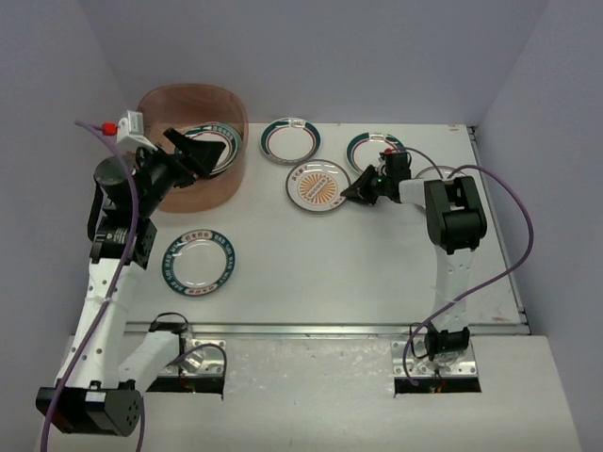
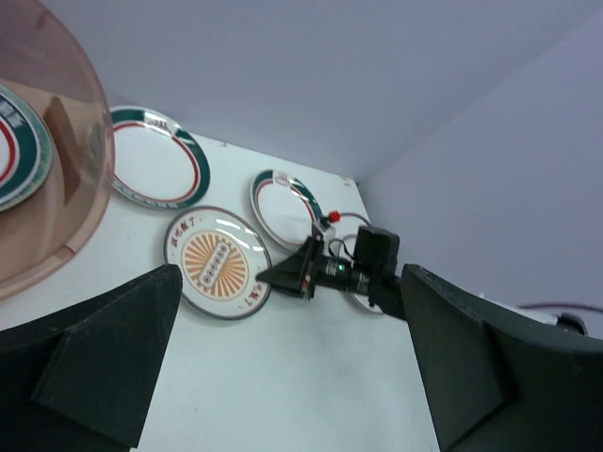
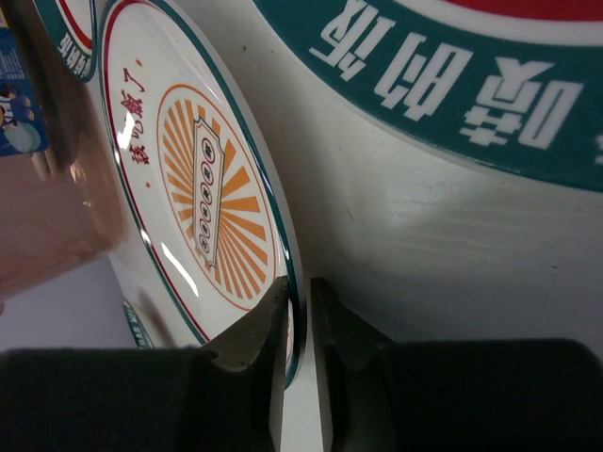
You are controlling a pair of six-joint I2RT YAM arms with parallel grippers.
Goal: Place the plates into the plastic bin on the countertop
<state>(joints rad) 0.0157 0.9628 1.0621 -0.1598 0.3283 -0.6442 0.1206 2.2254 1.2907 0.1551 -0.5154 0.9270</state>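
My right gripper [image 1: 353, 191] [image 3: 299, 301] is shut on the right rim of the orange sunburst plate [image 1: 317, 185] [image 3: 207, 198], one finger above the rim and one below. The plate lies on the white countertop [image 1: 358, 264]. My left gripper [image 1: 203, 151] [image 2: 292, 273] is open and holds nothing, hanging over the pinkish plastic bin [image 1: 188, 91] [image 2: 89, 141]. A green-rimmed plate [image 1: 219, 141] [image 2: 14, 141] lies inside the bin. More plates are on the countertop: a green-and-red rimmed one [image 1: 290, 140], another [image 1: 370, 151] behind my right gripper, and a blue-rimmed one [image 1: 199, 263].
The bin stands at the back left corner, close to the wall. The right arm's purple cable [image 1: 513, 235] loops over the right side of the countertop. The metal front rail [image 1: 320, 329] runs along the near edge.
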